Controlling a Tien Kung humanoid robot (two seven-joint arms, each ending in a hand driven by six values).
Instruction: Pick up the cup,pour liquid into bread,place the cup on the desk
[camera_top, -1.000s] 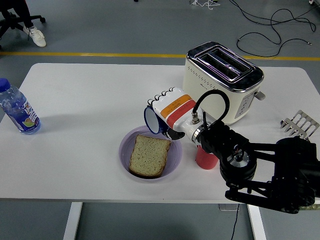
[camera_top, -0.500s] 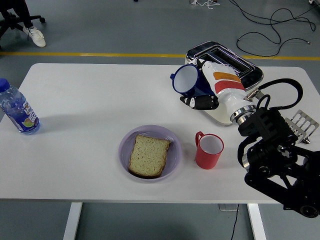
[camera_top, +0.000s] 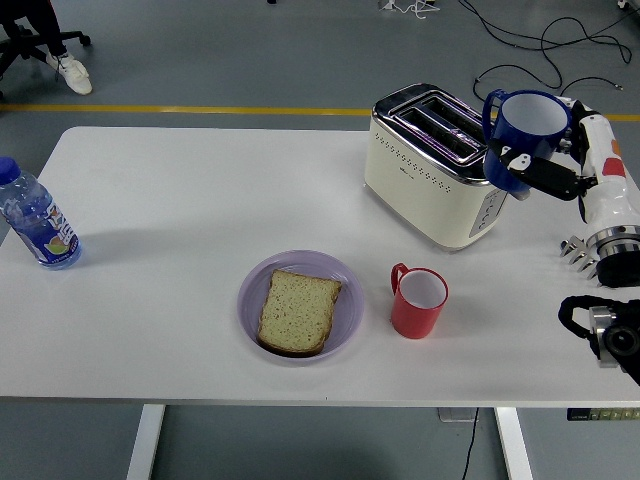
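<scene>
Right hand has swung the blue cup, still gripped and now near upright, from over the bread at lower centre to upper right beside the toaster: pour looks done, set-down remains.

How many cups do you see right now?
2: a blue cup held in the right hand beside the toaster, and a red cup standing on the table right of the bread bowl.

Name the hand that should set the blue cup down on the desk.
Right. The right hand already grips the blue cup, upright above the table beside the toaster; no left arm is visible.
</scene>
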